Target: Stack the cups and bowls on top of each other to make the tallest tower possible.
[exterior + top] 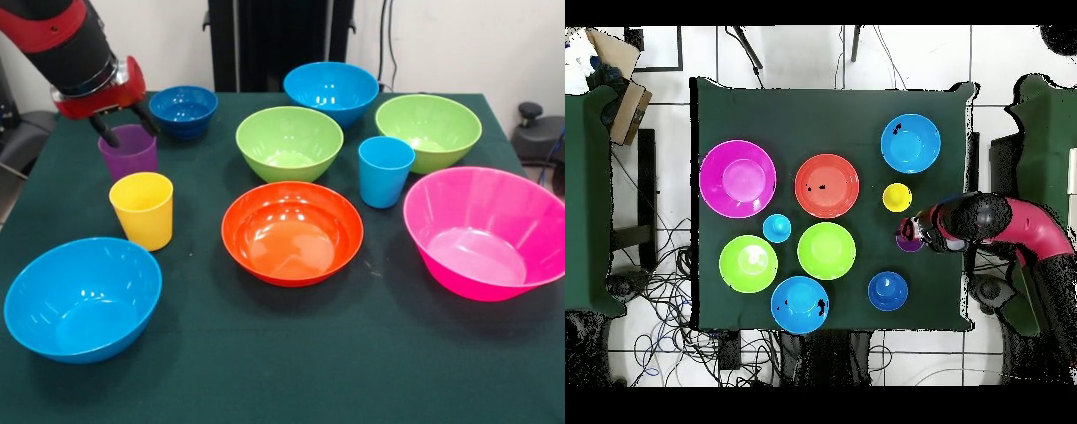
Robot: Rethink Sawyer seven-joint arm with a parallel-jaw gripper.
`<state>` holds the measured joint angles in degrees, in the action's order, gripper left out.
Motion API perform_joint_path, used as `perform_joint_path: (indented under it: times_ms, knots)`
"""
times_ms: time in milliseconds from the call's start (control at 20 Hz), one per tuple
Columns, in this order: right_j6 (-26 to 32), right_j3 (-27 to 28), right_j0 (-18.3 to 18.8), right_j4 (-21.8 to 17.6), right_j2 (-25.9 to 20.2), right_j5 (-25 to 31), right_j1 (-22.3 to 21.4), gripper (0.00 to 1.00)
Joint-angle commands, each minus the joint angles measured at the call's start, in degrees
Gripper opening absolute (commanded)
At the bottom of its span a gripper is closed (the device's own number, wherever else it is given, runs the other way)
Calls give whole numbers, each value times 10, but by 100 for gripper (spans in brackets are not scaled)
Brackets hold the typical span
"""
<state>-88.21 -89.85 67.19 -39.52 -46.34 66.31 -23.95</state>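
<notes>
My gripper (124, 129) is open at the table's left side, one finger on each side of the rim of the purple cup (129, 157), which stands upright on the cloth. The yellow cup (142, 210) stands just in front of it. The light blue cup (386, 171) is right of centre. All the bowls sit apart and upright: small dark blue (184, 110), light blue (331, 91), two lime green (290, 142) (429, 131), orange (292, 232), large pink (486, 233), and another light blue (83, 299). Overhead, the gripper (910, 233) covers part of the purple cup (908, 243).
A dark green cloth covers the table (265, 371). The arm (1005, 222) reaches in over the table's side edge. Cables (660, 300) lie on the floor beside the table, and a cardboard box (625, 105) stands off one corner.
</notes>
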Motion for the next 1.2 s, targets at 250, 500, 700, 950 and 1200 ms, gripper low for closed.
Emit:
perform_joint_path:
  times_ms: [250,500,700,950,1200]
  knots:
    - [190,2,-12,-54,-4,-16,-28,100]
    - [192,-6,-9,-62,-4,-31,-36,100]
    - [186,-5,-11,-63,-3,-33,-34,100]
    - [184,-9,-8,-65,-5,-34,-38,100]
    - [184,-7,-9,-67,-4,-34,-35,100]
